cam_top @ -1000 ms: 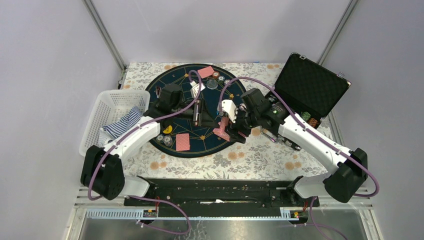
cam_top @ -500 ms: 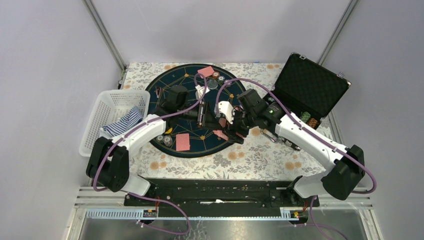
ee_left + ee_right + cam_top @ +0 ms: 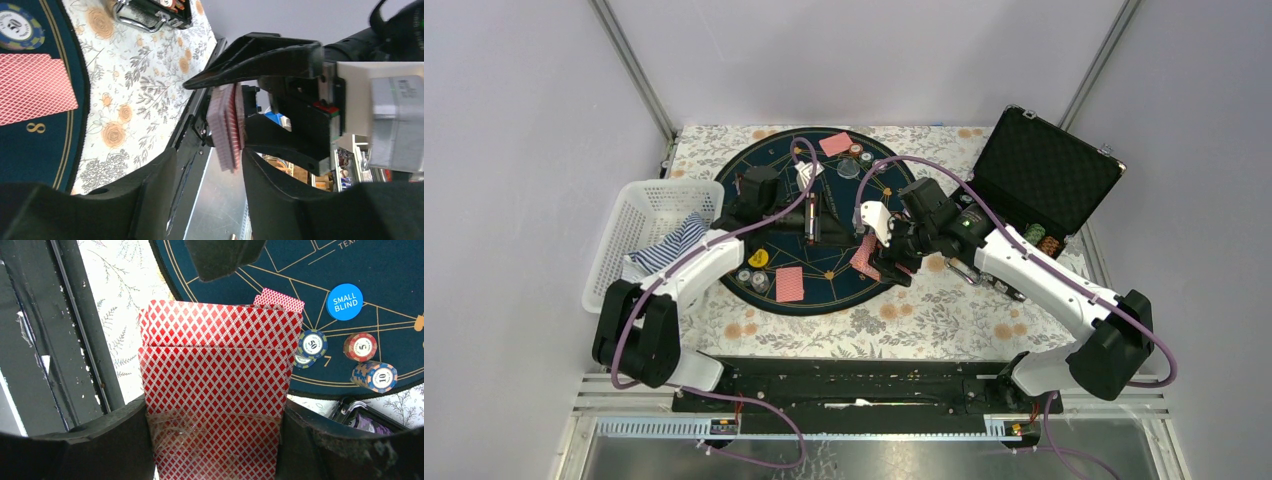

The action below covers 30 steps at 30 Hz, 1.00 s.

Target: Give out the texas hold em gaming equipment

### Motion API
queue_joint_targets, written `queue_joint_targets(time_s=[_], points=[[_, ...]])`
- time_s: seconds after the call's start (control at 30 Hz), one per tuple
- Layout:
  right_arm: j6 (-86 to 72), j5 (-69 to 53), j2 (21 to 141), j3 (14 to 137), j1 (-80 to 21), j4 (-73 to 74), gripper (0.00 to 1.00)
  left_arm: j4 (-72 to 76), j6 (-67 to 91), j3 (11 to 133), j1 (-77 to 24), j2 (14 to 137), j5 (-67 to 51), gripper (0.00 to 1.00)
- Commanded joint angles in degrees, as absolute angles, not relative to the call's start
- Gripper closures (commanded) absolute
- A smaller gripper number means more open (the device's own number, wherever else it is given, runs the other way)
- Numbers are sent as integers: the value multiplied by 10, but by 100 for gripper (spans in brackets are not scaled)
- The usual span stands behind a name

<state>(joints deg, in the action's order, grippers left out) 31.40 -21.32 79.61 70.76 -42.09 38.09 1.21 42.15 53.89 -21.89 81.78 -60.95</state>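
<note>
1. The right hand (image 3: 216,440) is closed on a deck of small red diamond-backed playing cards (image 3: 215,375). It holds the deck on edge over the near right rim of the large round dark-blue mat with gold lines (image 3: 824,270), which lies toward the far left of the floral-clothed worktop (image 3: 924,320).
2. The left hand (image 3: 208,155) is open and empty. Its dark fingers are spread, facing the deck and apart from it.
3. Done, as far as shown:
   - red-backed cards at the mat's far rim (image 3: 835,143), with chips beside them
   - more red-backed cards toward the near left (image 3: 790,284), with a yellow round button (image 3: 761,259) and chips close by
   - on the mat's right side, a blue round "small blind" button (image 3: 345,301) near three small stacks of striped-edge poker chips (image 3: 360,346)
4. Left to do, by my reading: much of the deck is undealt, and stacked chips (image 3: 1044,240) sit in the open black hard case (image 3: 1044,170) at the far right corner. The task looks partway through, and a card hand-off seems the step in hand.
</note>
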Motion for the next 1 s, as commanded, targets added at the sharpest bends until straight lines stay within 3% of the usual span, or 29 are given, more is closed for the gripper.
queue_joint_targets(time_s=[0.0,0.27,0.57,0.97], points=[[314,-224,794,735,-428,369,99,93,449,532,-221,781,-626,41],[311,-226,801,749,-428,372,98,80,441,552,-263,816,-608,45],[310,-190,790,747,-428,368,99,62,448,539,-253,818,-613,70],[307,-172,783,739,-429,360,99,82,469,517,-241,799,-619,74]])
